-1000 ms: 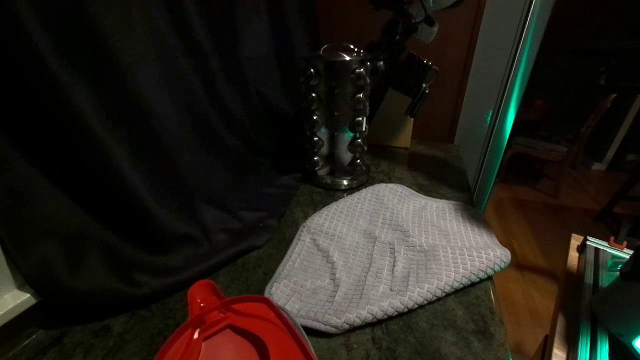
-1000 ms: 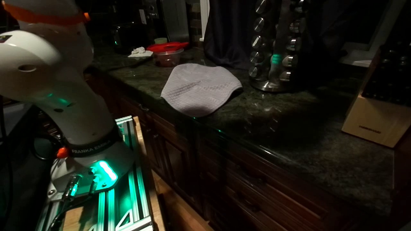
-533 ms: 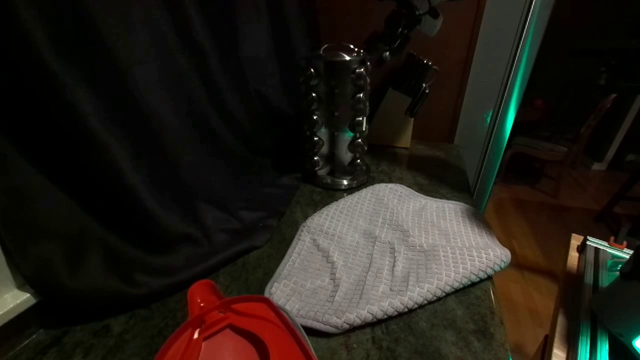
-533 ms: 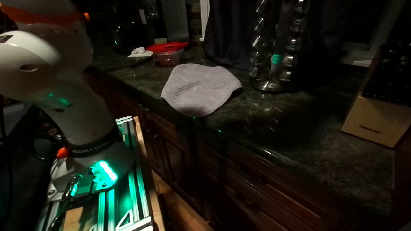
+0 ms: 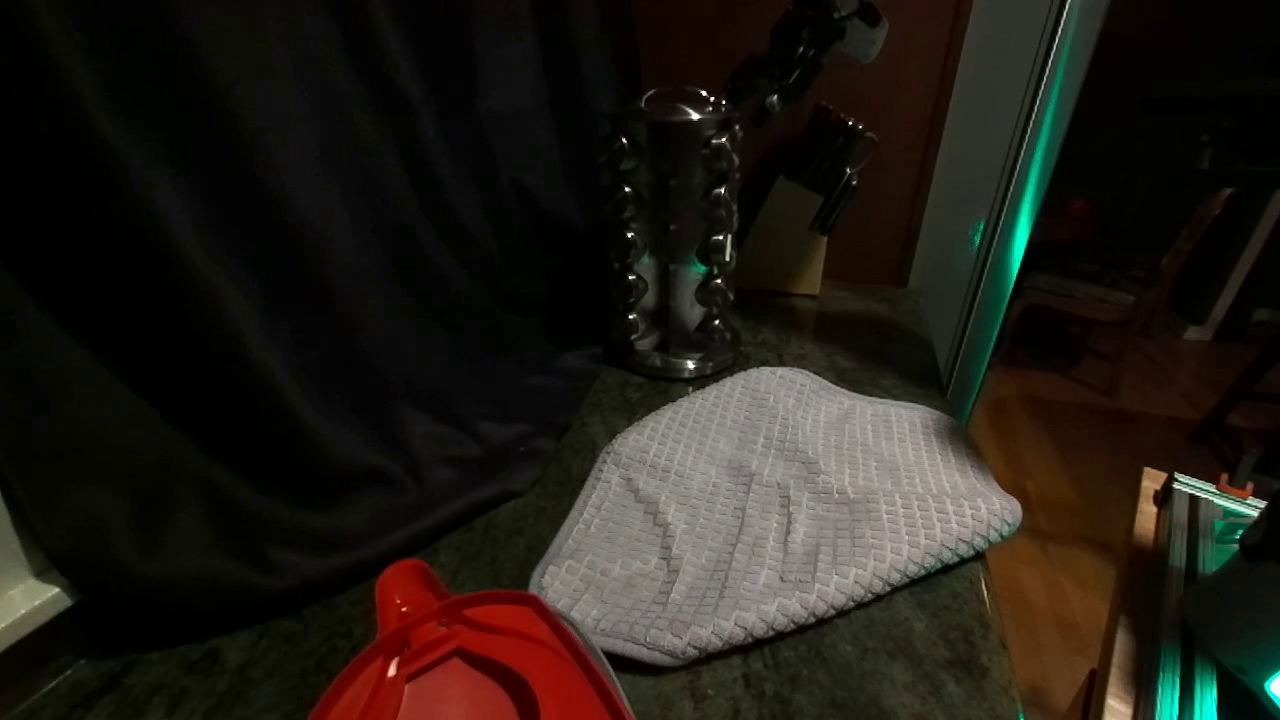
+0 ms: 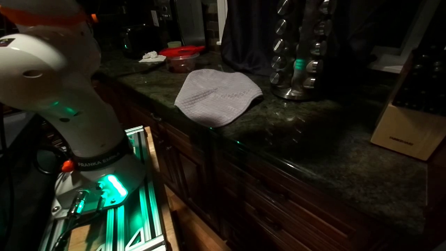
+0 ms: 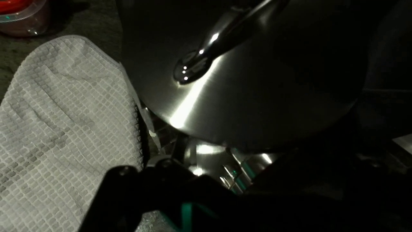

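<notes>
In an ext. view: gripper [image 5: 758, 92] by top of spice rack [image 5: 680, 235], knife block [image 5: 785, 245] farther back, towel [image 5: 770, 510] in front. In an ext. view: rack upright on counter [image 6: 334, 139], arm [image 6: 75, 104] at pic's left. Wrist view: rack's handle [image 7: 214, 42] close up; jaws too dark, can't tell gap or grip.

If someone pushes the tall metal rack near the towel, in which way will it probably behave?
The rack may tip when pushed high up, because it looks tall for its round base. Its shiny top could be slippery, as the surface appears smooth. It is probably stiff, since it looks metallic.
</notes>
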